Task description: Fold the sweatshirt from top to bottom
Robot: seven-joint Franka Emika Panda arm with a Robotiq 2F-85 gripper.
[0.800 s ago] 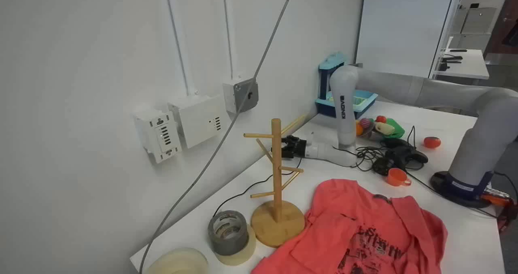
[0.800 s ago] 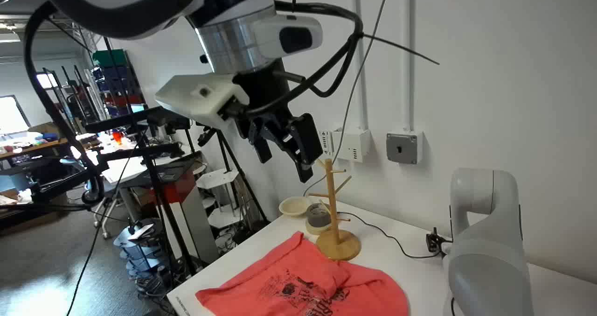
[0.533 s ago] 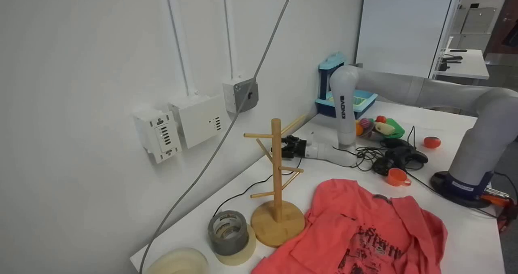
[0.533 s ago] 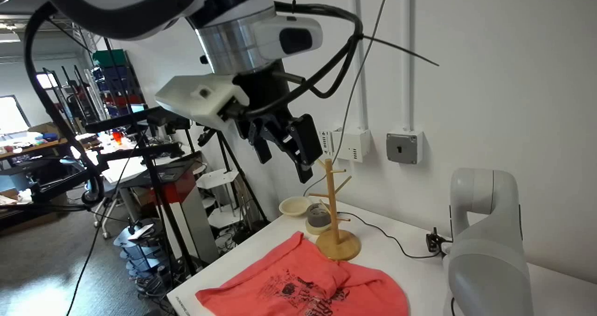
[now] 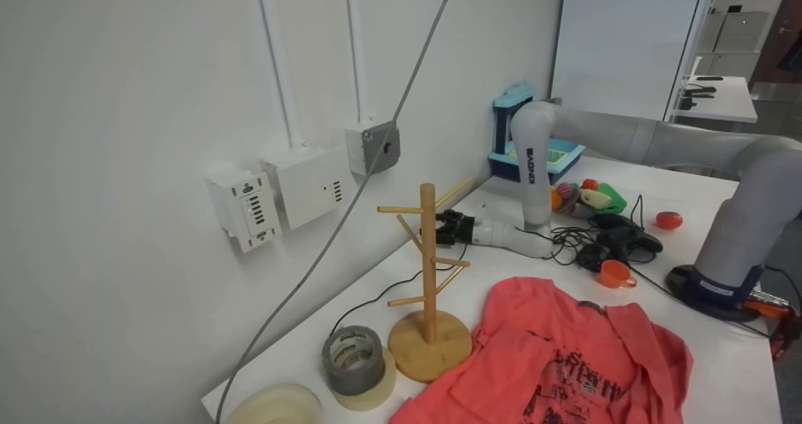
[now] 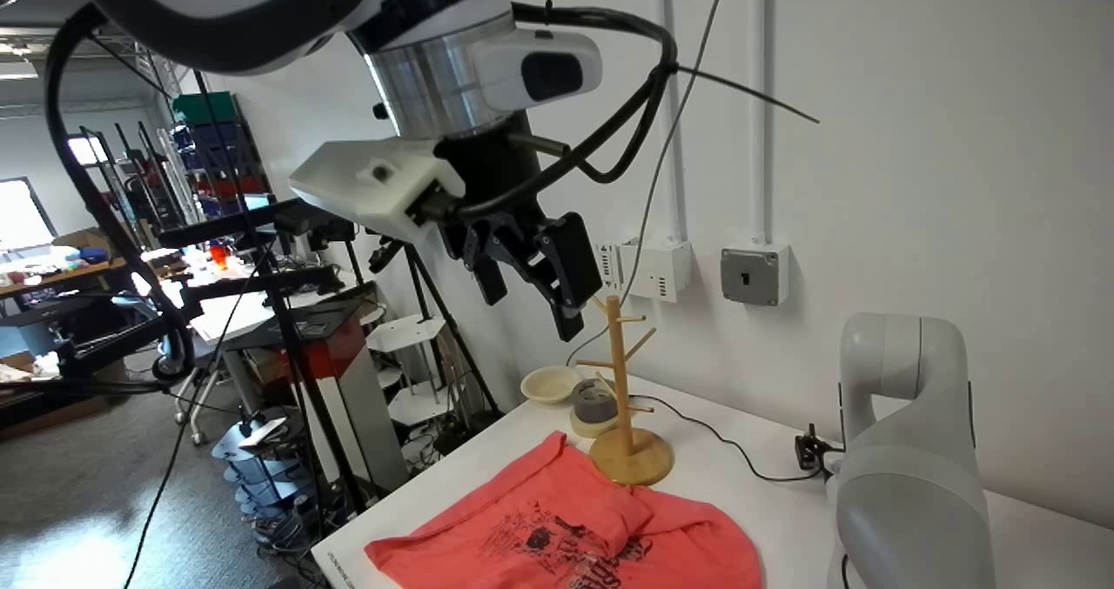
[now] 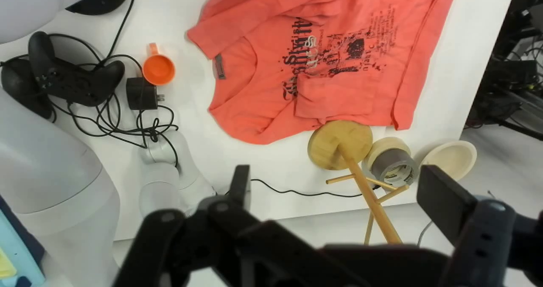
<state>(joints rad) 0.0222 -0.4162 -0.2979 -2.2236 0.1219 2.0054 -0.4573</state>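
The coral-red sweatshirt (image 5: pixel 520 361) lies flat on the white table, front up, with dark lettering. It also shows in an exterior view (image 6: pixel 557 519) and in the wrist view (image 7: pixel 263 104), cut off by the frame edge in each. In the wrist view its collar with a dark tag points left and its hem right. Both sleeves lie folded inward over the front. My gripper (image 6: pixel 533 300) is open and empty, high above the table and apart from the sweatshirt. In the wrist view its fingers (image 7: pixel 339 189) are wide apart, with the mug tree showing between them.
The tall wooden mug tree (image 5: pixel 428 267) stands against the sweatshirt's edge. Tape rolls (image 5: pixel 354 364) and a cream bowl (image 5: pixel 276 405) are beside it. An orange cup (image 7: pixel 158 68), a black controller (image 7: pixel 76 77) with cables and a grey Kinova arm (image 7: pixel 55 185) lie beyond the collar.
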